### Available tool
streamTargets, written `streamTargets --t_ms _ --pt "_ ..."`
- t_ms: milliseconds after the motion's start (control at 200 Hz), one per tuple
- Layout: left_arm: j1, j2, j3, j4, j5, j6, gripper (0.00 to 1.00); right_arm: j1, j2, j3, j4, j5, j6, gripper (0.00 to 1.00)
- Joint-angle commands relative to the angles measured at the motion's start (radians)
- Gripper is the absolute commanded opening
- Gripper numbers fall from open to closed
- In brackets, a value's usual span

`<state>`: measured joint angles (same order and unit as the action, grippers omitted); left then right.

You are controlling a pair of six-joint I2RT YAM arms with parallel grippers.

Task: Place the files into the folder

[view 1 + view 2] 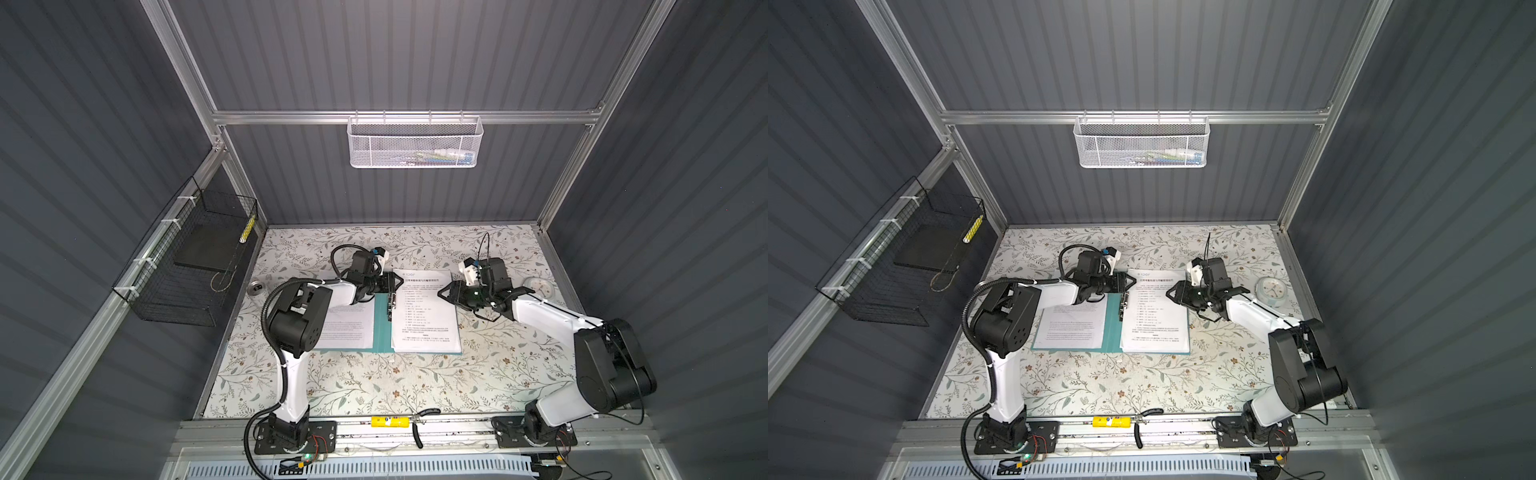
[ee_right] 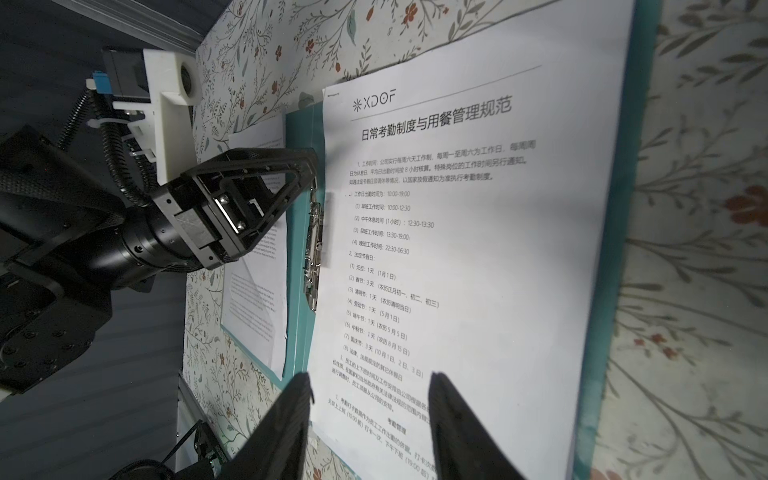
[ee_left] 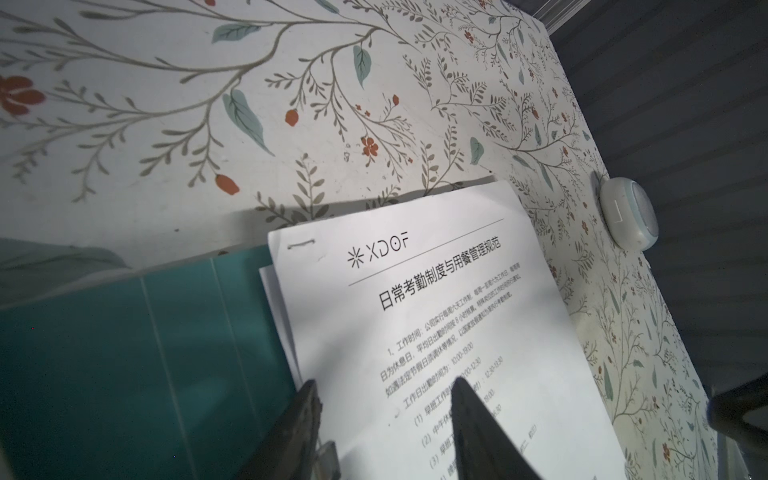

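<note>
- At the middle of the floral table (image 1: 374,386), the teal folder (image 1: 382,328) lies open and flat, with its spine running from the near edge toward the far edge.
- On the folder's right half rests a headed sheet (image 1: 426,320) with a logo, a title and dense black text. More paper shows beneath its edge in the left wrist view. A thin teal strip shows along its right and near sides, and its far end pokes a little past the folder's far edge.
- On the folder's left half lies a plain sheet (image 1: 349,328) of small print, partly hidden under the left arm in both top views.
- A metal clip (image 2: 313,249) runs along the inner spine, just beside the headed sheet's left edge.
- The left gripper (image 3: 384,384) sits at the far end of the spine, over the top of the clip and the headed sheet's left edge. Its fingers stand apart, with bare paper showing between them. Whether one finger touches the clip cannot be told.
- The right gripper (image 2: 370,378) hangs over the right side of the headed sheet, fingers apart, nothing between them.
- Near the table's right edge, well apart from the folder, sits a small round clock (image 1: 1271,289).
- Near the table's left edge lies a small round metal piece (image 1: 256,286).
</note>
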<state>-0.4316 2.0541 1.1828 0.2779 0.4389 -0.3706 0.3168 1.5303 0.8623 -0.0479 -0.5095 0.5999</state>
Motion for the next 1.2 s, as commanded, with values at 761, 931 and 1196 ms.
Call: streamTargets --t_ms 761,931,1196 --pt "-0.003 0.001 -0.06 0.06 0.029 -0.028 0.51 0.03 0.037 -0.002 0.052 -0.018 0.041 0.49" --pt "-0.003 -0.028 -0.088 0.105 0.064 -0.042 0.48 0.031 0.045 0.006 0.055 -0.02 0.043 0.49" --pt "-0.019 -0.128 -0.186 0.183 0.053 -0.06 0.45 0.031 0.043 0.03 0.052 -0.021 0.044 0.48"
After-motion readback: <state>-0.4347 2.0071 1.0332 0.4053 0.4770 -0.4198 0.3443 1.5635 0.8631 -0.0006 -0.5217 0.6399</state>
